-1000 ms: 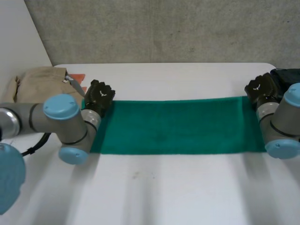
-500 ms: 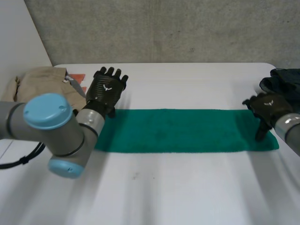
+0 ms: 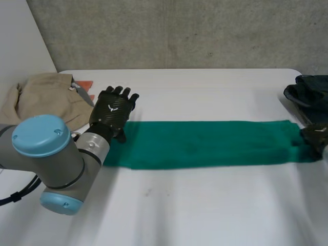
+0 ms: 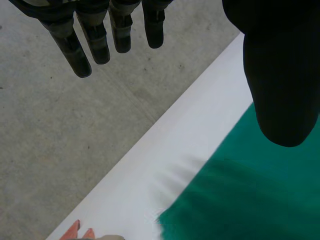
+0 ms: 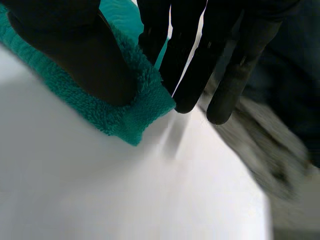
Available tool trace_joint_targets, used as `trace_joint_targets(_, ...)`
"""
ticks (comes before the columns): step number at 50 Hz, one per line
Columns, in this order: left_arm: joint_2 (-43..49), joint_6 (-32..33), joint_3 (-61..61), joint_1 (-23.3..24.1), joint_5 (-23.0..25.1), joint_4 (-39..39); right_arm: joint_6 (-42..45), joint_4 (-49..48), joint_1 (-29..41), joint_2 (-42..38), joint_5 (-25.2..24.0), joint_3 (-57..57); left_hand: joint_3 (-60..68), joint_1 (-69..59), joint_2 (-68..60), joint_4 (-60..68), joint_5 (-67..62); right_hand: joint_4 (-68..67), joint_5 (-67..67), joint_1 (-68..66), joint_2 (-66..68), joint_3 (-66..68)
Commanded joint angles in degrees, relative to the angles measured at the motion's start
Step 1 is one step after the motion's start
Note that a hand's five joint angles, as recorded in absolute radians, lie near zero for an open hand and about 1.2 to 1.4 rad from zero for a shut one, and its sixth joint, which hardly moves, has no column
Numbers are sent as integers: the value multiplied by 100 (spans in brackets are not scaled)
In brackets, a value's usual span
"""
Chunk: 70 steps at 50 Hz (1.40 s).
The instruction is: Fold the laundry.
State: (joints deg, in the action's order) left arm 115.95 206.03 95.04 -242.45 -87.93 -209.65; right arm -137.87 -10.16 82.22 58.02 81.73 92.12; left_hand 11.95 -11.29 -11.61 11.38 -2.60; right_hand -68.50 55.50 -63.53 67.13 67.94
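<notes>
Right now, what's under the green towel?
The white table shows all around the green towel, so the towel lies flat on it. Anything tucked beneath the cloth is covered and cannot be seen.

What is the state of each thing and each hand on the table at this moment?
Green terry towel: lies flat as a long strip.
Left hand: open, fingers straight, above the towel's left end.
Right hand: shut on the towel's right corner, thumb on top.
Beige cloth garment: crumpled in a heap.
Dark cloth garment: crumpled in a heap.

The long green towel (image 3: 205,143) is fluffy, matt terry cloth. The white table (image 3: 205,210) is smooth and matt. The beige garment (image 3: 41,97), far left, is woven cloth.
</notes>
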Motion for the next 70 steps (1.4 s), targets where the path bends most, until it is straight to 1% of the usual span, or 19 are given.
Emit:
trace_joint_targets(1, -266, -1, 128, -31, 4, 3, 1401, -363, -716, 306, 317, 175, -195, 129, 161, -138, 260, -1150, 1450, -1647, 1287, 1206)
trace_joint_targets(5, -441, -1, 234, -145, -4, 21, 1833, -644, -664, 411, 440, 166, -195, 129, 161, -138, 260, -1150, 1450, -1647, 1287, 1206)
trace_joint_targets(10, -783, -10, 400, -320, 4, 56, 1825, -1065, 703, 921, 405, 8, -195, 129, 161, -138, 260, -1150, 1450, -1647, 1287, 1206)
trace_joint_targets(13, -907, -19, 453, -391, 39, 65, 1825, -1312, 1356, 948, 387, -80, -195, 129, 161, -138, 260, -1150, 1450, -1647, 1287, 1206)
trace_joint_targets(16, -1065, -115, 550, -496, 145, 74, 1842, -1690, 2357, 852, 239, -194, -195, 129, 161, -138, 260, -1150, 1450, -1647, 1287, 1206)
trace_joint_targets(22, -1268, -282, 735, -532, 224, 74, 1886, -2025, 4176, -8, -788, -484, -195, 129, 161, -138, 260, -1150, 1450, -1647, 1287, 1206)
trace_joint_targets(26, -1277, -309, 787, -532, 224, 74, 1868, -2051, 4810, -666, -1193, -738, -195, 129, 161, -138, 260, -1150, 1450, -1647, 1287, 1206)
trace_joint_targets(30, -1224, -309, 805, -532, 233, 74, 1895, -2008, 5110, -1151, -1230, -976, -195, 129, 161, -138, 260, -1150, 1450, -1647, 1287, 1206)
trace_joint_targets(33, -1207, -309, 805, -514, 233, 74, 1851, -1990, 5128, -1179, -1203, -951, -195, 129, 161, -138, 260, -1150, 1450, -1647, 1287, 1206)
trace_joint_targets(36, -1198, -309, 779, -488, 242, 74, 1799, -1990, 5058, -1048, -1195, -801, -195, 129, 161, -138, 260, 1661, -1361, 1163, -1523, -1605)
trace_joint_targets(37, -1198, -309, 770, -479, 242, 74, 1642, -1998, 5075, -890, -1151, -662, -195, 129, 161, -138, 260, 3269, -2969, 2771, -3131, -3213)
trace_joint_targets(39, -1189, -300, 718, -470, 242, 65, 1325, -1990, 4997, -609, -1037, -512, -195, 129, 161, -138, 260, 5393, -5093, 4895, -5255, -5337)
trace_joint_targets(40, -1198, -300, 700, -470, 242, 65, 1097, -1981, 4901, -390, -958, -433, -195, 129, 161, -138, 260, 5850, -5550, 5353, -5713, -5794)
trace_joint_targets(45, -1136, -300, 498, -304, 233, 39, -947, -1369, 3743, 875, -343, 42, -195, 129, 161, -138, 260, 5850, -5550, 5353, -5713, -5794)
trace_joint_targets(49, -979, -282, 323, 21, 233, 21, -1855, -324, 3240, 948, -377, 78, -195, 129, 161, -138, 260, 5850, -5550, 5353, -5713, -5794)
trace_joint_targets(55, -600, -291, 94, 329, 215, 21, -1569, 471, 2852, 747, -369, 262, -195, 129, 161, -138, 260, 5850, -5550, 5353, -5713, -5794)
trace_joint_targets(61, -294, -300, -134, 689, 242, 12, -831, 436, 2632, 474, -237, 464, -195, 129, 161, -138, 260, 5744, -5444, 5246, -5606, -5688)
trace_joint_targets(64, 49, -317, -372, 926, 303, 47, -830, 296, 2615, 491, -237, 535, -157, 91, 123, -100, 222, 5119, -4819, 4622, -4982, -5063)
trace_joint_targets(70, 788, -598, -1057, 1340, 426, 83, -830, -100, 2624, 509, -219, 798, -106, 41, 73, -49, 171, 5437, -5137, 4940, -5300, -5382)
